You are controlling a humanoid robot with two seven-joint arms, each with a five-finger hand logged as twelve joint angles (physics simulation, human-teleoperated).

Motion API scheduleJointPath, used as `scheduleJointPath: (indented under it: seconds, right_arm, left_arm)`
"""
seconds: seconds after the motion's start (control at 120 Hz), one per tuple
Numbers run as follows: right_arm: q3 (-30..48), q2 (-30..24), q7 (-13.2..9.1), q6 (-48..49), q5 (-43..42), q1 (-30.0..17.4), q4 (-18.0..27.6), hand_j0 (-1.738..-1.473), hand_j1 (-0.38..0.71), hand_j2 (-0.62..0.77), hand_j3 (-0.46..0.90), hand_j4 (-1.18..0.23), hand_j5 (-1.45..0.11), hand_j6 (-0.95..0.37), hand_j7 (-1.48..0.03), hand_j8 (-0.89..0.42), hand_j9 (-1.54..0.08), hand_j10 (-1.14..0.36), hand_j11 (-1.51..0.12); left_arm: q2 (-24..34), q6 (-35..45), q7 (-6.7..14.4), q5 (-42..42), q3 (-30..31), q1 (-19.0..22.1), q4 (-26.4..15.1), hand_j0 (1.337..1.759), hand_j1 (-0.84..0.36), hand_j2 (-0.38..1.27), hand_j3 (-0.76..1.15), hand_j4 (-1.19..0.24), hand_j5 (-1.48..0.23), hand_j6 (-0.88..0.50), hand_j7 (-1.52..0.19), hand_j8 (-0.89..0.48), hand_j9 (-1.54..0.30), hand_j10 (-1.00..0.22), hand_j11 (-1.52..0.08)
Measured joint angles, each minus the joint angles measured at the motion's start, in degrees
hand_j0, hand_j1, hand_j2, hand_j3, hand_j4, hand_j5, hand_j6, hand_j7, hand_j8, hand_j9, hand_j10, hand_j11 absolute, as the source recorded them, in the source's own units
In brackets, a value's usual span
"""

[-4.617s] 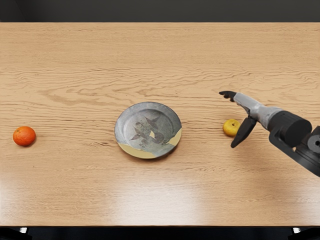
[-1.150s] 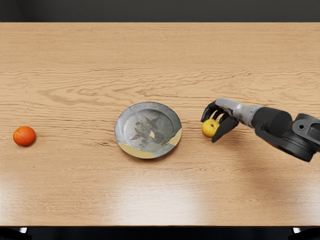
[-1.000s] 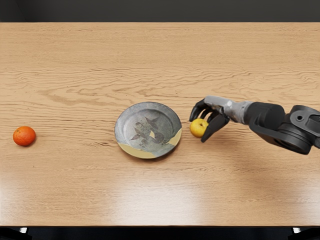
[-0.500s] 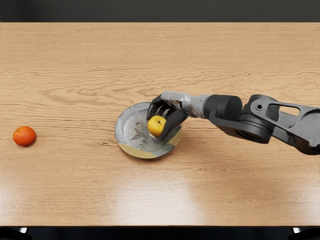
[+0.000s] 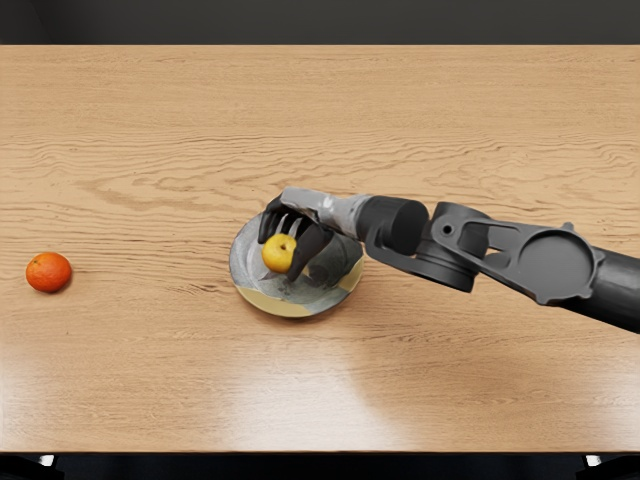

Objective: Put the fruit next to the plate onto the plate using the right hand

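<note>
Since only the head view is supplied, every entry below comes from it.

**Head view**

- Yellow fruit (image 5: 279,252): over the plate (image 5: 262,296), inside its rim and left of its centre. Whether it rests on the plate or hangs just above cannot be told.
- Right hand (image 5: 298,226): above the plate, with its arm (image 5: 500,255) reaching in from the plate's right. The fingers (image 5: 268,222) are curled around the yellow fruit, closing on it from both sides, so the fruit is gripped.
- Orange (image 5: 49,272): on the desk (image 5: 320,120), well apart from the plate, to its left, untouched.
- Left hand: not in view.

**Progress (judgement)**

- Done: the fruit is grasped and brought within the plate's rim.
- Left: settle it on the plate, open the fingers and draw the hand clear. The task is not complete while the grip is closed.

**Markings**

- No brand, label or readable writing shows on any item.
- The grey plate shows a dark leaf-like pattern and a pale yellow band at its near rim, with no lettering.
</note>
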Motion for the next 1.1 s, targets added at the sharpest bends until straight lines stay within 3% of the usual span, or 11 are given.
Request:
scheduleJointPath:
  seconds: [0.125,0.317,0.492,0.6,0.8,0.925,1.1]
  right_arm:
    - [-0.03,0.31,-0.15,0.07,-0.30,-0.06,-0.27,-1.658,0.31,0.47,0.00,-0.67,-0.90,-0.50,-0.88,-0.50,-0.91,-0.66,-0.91]
    - [0.04,0.41,-0.37,0.01,-0.09,-0.18,-0.37,-1.658,0.23,0.16,0.00,-0.53,-0.71,-0.47,-0.70,-0.46,-0.71,-0.53,-0.72]
    - [0.05,0.42,-0.47,-0.03,0.28,-0.30,-0.44,-1.658,0.13,0.03,0.00,-0.42,-0.56,-0.40,-0.56,-0.39,-0.56,-0.42,-0.56]
    - [0.15,0.41,-0.49,-0.03,0.65,-0.33,-0.46,-1.658,0.07,0.00,0.00,-0.36,-0.47,-0.34,-0.47,-0.34,-0.47,-0.36,-0.47]
    - [1.06,-1.26,0.14,1.56,6.84,-0.25,-0.34,-1.658,-0.17,0.00,0.00,-0.15,-0.20,-0.15,-0.20,-0.15,-0.20,-0.15,-0.20]
    - [3.06,-4.00,1.89,7.44,13.55,-0.27,-0.17,-1.658,-0.25,0.00,0.00,-0.08,-0.11,-0.08,-0.11,-0.08,-0.11,-0.08,-0.11]
    - [6.35,-8.48,2.64,18.21,22.86,-0.67,-0.13,-1.658,-0.31,0.00,0.00,-0.04,-0.05,-0.03,-0.05,-0.03,-0.05,-0.04,-0.05]
  left_arm:
    - [0.00,-0.01,0.00,0.00,0.00,0.00,0.00,1.658,0.32,0.00,0.00,-0.02,-0.03,-0.02,-0.03,-0.02,-0.03,-0.02,-0.03]
    - [0.00,0.01,0.00,0.00,0.00,0.00,0.00,1.658,0.32,0.00,0.00,-0.02,-0.03,-0.02,-0.03,-0.02,-0.03,-0.02,-0.03]
    - [0.00,-0.01,0.00,0.00,0.00,0.00,0.00,1.658,0.32,0.00,0.00,-0.02,-0.03,-0.02,-0.03,-0.02,-0.03,-0.02,-0.03]
    - [0.00,0.01,0.00,0.00,0.00,0.00,0.00,1.658,0.32,0.00,0.00,-0.02,-0.03,-0.02,-0.03,-0.02,-0.03,-0.02,-0.03]
    - [0.00,0.00,0.00,0.00,0.00,0.00,0.00,1.658,0.32,0.00,0.00,-0.02,-0.03,-0.02,-0.03,-0.02,-0.03,-0.02,-0.03]
    - [0.00,-0.01,0.00,0.00,0.00,0.00,0.00,1.658,0.32,0.00,0.00,-0.02,-0.03,-0.02,-0.03,-0.02,-0.03,-0.02,-0.03]
    - [0.00,-0.02,0.00,0.01,0.00,0.00,0.00,1.658,0.32,0.00,0.00,-0.02,-0.03,-0.02,-0.03,-0.02,-0.03,-0.02,-0.03]
